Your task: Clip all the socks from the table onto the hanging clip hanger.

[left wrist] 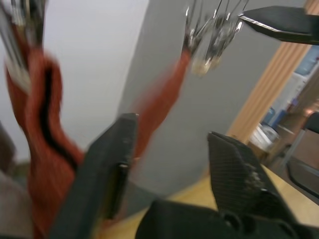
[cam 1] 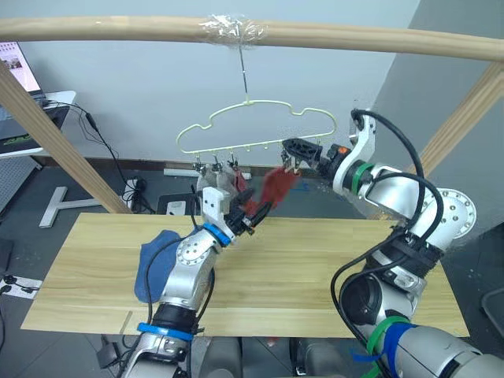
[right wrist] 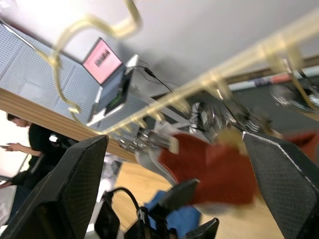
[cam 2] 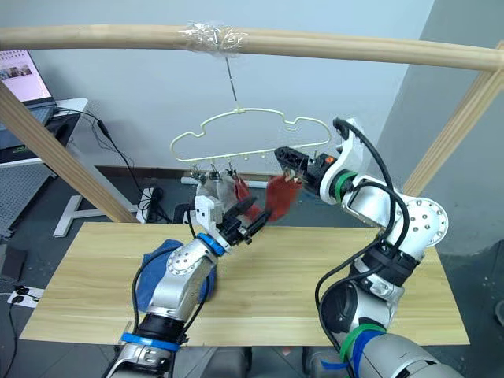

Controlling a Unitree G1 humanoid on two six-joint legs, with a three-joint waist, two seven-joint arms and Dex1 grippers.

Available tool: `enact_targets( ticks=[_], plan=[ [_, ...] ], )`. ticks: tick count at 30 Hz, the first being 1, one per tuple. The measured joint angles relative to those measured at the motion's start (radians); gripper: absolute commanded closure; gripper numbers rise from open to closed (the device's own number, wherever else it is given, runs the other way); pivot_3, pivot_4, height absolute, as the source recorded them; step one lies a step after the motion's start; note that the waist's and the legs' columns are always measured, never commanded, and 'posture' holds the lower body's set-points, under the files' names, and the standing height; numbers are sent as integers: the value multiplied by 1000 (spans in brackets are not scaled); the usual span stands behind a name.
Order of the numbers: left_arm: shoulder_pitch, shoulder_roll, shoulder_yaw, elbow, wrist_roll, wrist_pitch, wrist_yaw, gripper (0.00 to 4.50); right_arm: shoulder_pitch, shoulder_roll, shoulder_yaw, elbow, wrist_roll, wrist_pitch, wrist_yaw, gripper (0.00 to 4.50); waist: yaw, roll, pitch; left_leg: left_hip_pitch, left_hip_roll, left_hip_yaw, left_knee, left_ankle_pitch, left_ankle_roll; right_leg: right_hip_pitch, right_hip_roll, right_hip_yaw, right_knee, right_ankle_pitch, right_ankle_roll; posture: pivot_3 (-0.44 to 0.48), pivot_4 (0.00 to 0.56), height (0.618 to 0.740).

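so my left gripper point(cam 1: 250, 211) is raised over the table point(cam 1: 94, 268), fingers spread apart with nothing pinched, right next to the lower end of a rust-red sock point(cam 1: 272, 189). that sock hangs from a clip on the clip hanger point(cam 1: 260, 126), which dangles off the wooden pole point(cam 1: 118, 30). my right gripper point(cam 1: 293, 153) is up at the clip row, fingers spread wide too, just beside the sock's top. another rust-red sock point(cam 1: 239, 183) and grey ones point(cam 1: 213, 183) are clipped further left. blue socks point(cam 1: 153, 264) sit bunched on the table by my left arm.
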Motion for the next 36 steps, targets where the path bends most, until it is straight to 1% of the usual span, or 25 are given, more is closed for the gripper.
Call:
enact_targets(
  ticks=[2, 6, 8, 12, 13, 14, 15, 17, 19, 21, 25, 28, 30, 33, 36],
  plan=[
    [13, 59, 12, -47, -24, 103, -19, 1606, 60, -28, 61, -37, 0, 0, 28, 0, -6, 0, 0, 0, 0, 0, 0, 0, 0, 0, 0, 0, 1, 0, 0, 177, 167, 740],
    [21, 138, 35, -151, -54, 250, -34, 1606, 106, -82, 132, -97, -4, -7, 75, 0, -13, 0, 0, 1, 0, -1, 0, 0, 0, 0, 0, 0, 1, 0, 0, 182, 169, 740],
    [21, 170, 40, -199, -53, 298, -34, 1606, 137, -93, 164, -107, -9, -15, 94, 0, -17, 0, 0, 1, 0, -1, 0, 0, 0, 0, 0, 0, 0, 0, 1, 182, 169, 740],
    [51, 193, 46, -260, -61, 339, -43, 1606, 176, -149, 234, -129, -41, -68, 133, 0, -21, 0, 1, 0, 0, 0, 0, 0, 0, 0, 0, 1, 0, 0, 1, 188, 172, 740],
    [61, 199, 46, -274, -64, 344, -48, 1606, 191, -192, 284, -146, -69, -108, 159, 0, -21, 0, 1, 0, 0, 0, 0, 0, 0, 0, 0, 1, 0, -1, 1, 188, 172, 740],
    [82, 219, 47, -298, -65, 344, -62, 1606, 227, -291, 390, -185, -122, -178, 209, 0, -21, 0, 1, 1, 0, 0, -1, 0, 0, 0, 0, 0, -1, -2, 2, 188, 172, 740],
    [101, 243, 53, -310, -65, 343, -72, 1606, 255, -357, 454, -207, -162, -224, 246, 0, -21, 0, 1, 1, 0, 1, -2, 0, 0, 0, 0, 1, -2, -2, 3, 188, 172, 740],
    [115, 306, 62, -301, -57, 332, -119, 1606, 320, -439, 564, -238, -270, -363, 307, 0, -22, 0, 1, 1, 1, 1, -3, 0, 0, -2, 1, 1, -1, -3, 4, 203, 172, 740],
    [111, 321, 86, -287, -65, 300, -159, 1606, 355, -465, 648, -242, -342, -458, 343, 0, -22, 0, 1, 1, 1, 1, -3, 0, 0, -2, 1, 2, 0, -3, 4, 203, 172, 740],
    [93, 313, 108, -277, -93, 294, -172, 1606, 377, -463, 698, -242, -395, -533, 363, 0, -21, 0, 1, 1, 1, 1, -2, 0, 0, -2, 1, 2, 0, -3, 4, 218, 171, 740],
    [76, 303, 141, -272, -122, 296, -178, 1606, 408, -449, 740, -240, -475, -632, 372, 0, -20, -1, 2, 1, 1, 3, -1, 0, 0, -2, 1, 3, 0, -3, 5, 227, 171, 740],
    [102, 304, 142, -284, -128, 284, -197, 1606, 414, -448, 767, -240, -538, -703, 376, 0, -20, -1, 2, 1, 1, 3, -1, 0, 0, -2, 1, 3, 0, -2, 3, 233, 172, 740],
    [136, 310, 142, -306, -123, 260, -210, 1606, 440, -453, 812, -241, -613, -777, 373, 0, -18, -1, 2, 1, 1, 2, -2, 0, 0, -2, 1, 3, 0, -2, 2, 237, 171, 740],
    [139, 311, 152, -311, -144, 267, -213, 1606, 451, -426, 851, -232, -687, -845, 364, 0, -14, -1, 2, 1, 1, 2, -2, 0, 0, -3, 1, 3, 0, -2, 2, 240, 169, 740],
    [124, 311, 180, -314, -191, 277, -232, 1606, 451, -367, 858, -226, -723, -878, 348, 0, -13, -1, 2, 1, 1, 2, -1, 0, 0, -3, 1, 3, 0, -2, 2, 240, 169, 740]
  ],
)
